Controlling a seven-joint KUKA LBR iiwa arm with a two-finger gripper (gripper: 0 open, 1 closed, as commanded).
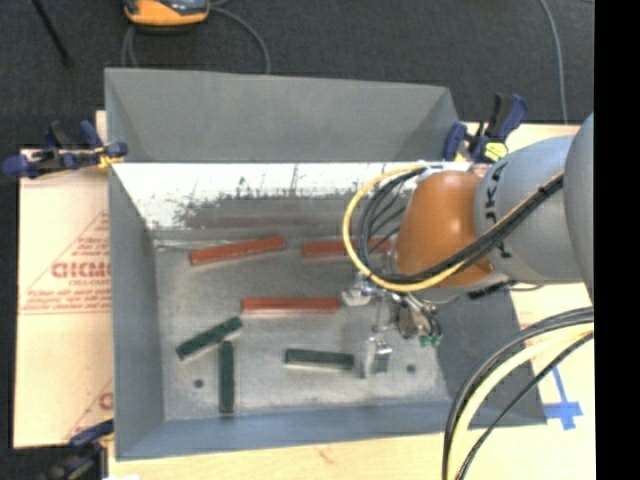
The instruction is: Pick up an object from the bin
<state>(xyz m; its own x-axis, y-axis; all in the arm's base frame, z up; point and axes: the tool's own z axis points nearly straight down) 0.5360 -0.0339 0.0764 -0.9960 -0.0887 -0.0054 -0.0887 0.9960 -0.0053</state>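
Right, my claw (380,356) is low in the bin (130,318), near-right part of the floor. Can't tell from this angle whether it's spread or pressed together. Nearest piece: dark green bar (320,360) lying flat, its right end just beside the claw; contact unclear. Two more green bars (208,338) sit near-left, ends close together in a rough L. Three red-orange bars (290,306) lie further back, the far-right one partly behind my orange cover (440,233). Dark lettering (490,203) on my grey link is crossed by cables, so not readable in full.
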